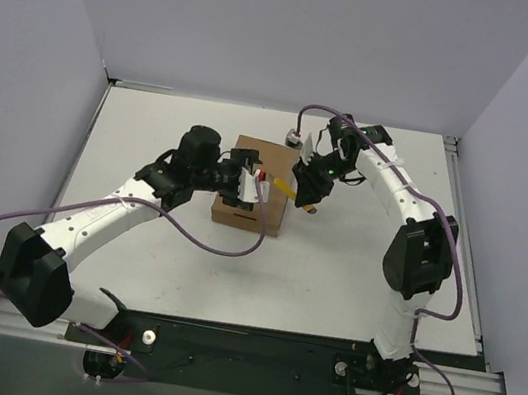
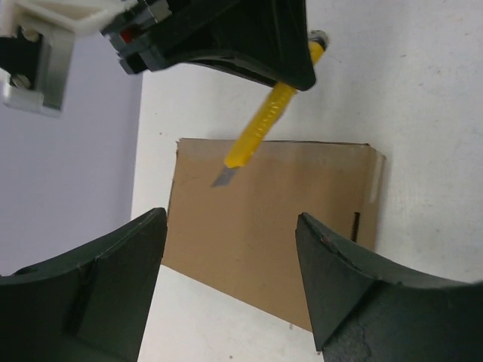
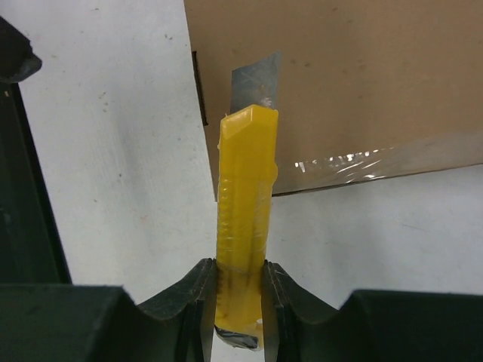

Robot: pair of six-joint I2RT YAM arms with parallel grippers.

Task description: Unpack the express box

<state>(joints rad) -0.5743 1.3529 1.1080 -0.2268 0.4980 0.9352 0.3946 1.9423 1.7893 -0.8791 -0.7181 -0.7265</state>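
Knife clamped in right gripper, handle pinched between both fingers, blade out and pointing at the box. Box flat on the table, mid-table between the two arms, lid shut. Clear tape visible in the right wrist view along one box edge, uncut as far as can be told.

Left gripper spread wide, holding nothing, hovering over the box with fingers straddling its width. No contact with the cardboard readable from the left wrist view.

Step in hand, by judgement: bringing the grippers together to pass the knife from right to left. Blade tip over the box top near one edge in both wrist views; cannot tell whether touching the surface or just above it.

Next move probably calls for:
- left gripper closed on the knife to take it over
- right gripper opened to let go of the knife once the left has it
- for any later cut, light depth only, enough for tape, not contents

Risks: box light and loose, so skating likely without a hold-down; knife gripped near its tail end, so possible pivot in the fingers under side load; left fingers close to the blade path, so clearance needs watching.
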